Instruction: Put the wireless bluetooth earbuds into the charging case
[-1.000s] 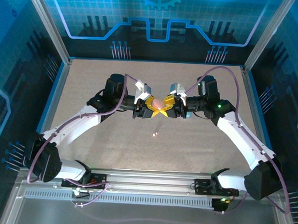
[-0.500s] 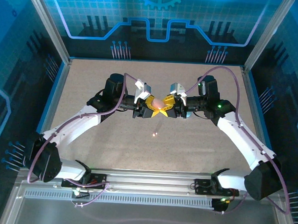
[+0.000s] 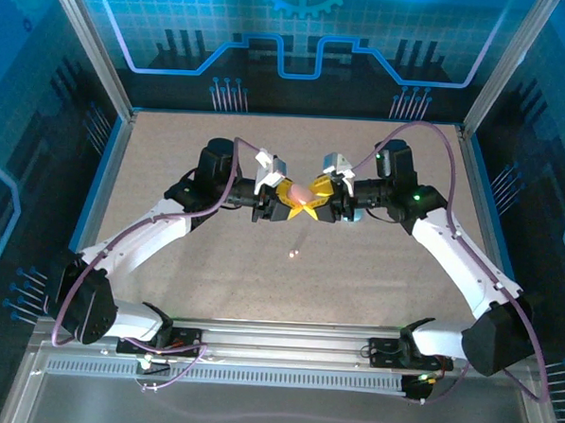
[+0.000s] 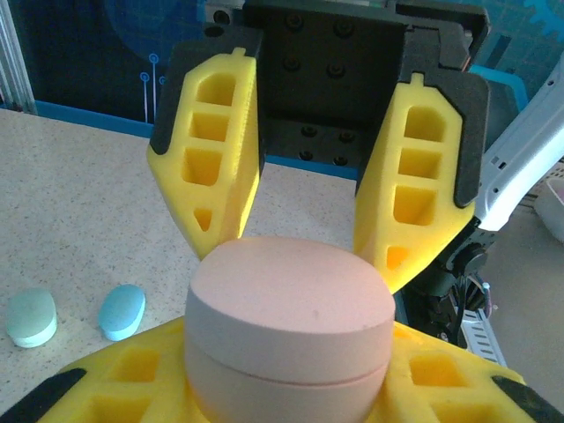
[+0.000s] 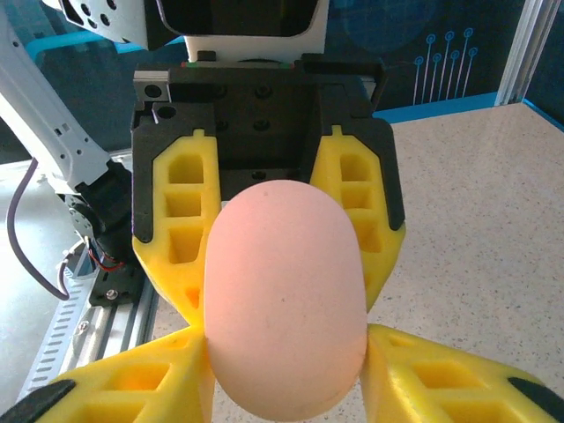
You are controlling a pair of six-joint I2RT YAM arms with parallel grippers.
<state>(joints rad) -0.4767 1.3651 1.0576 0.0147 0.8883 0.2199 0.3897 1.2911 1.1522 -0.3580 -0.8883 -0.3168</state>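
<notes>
The pink charging case [image 4: 291, 326] is held aloft, clamped by the left gripper [image 3: 291, 202]; the right gripper [image 3: 316, 200] is set around it, its grip not discernible

This is a robotics lab test cell. A speckled beige tabletop [image 3: 172, 149] sits inside a frame of silver aluminium extrusion posts [image 3: 90, 42]. The frame is walled with blue printed panels [image 3: 306, 28] bearing gear and circuit-trace graphics. Two white-and-black jointed robot arms, the left arm [image 3: 144, 231] and the right arm [image 3: 456, 249], are bolted to a slotted aluminium rail [image 3: 285, 340] along the tabletop's near edge. Loose purple cables [image 3: 427, 127] loop over the arms, and a small green status light [image 3: 416, 197] glows on the right one.
</notes>
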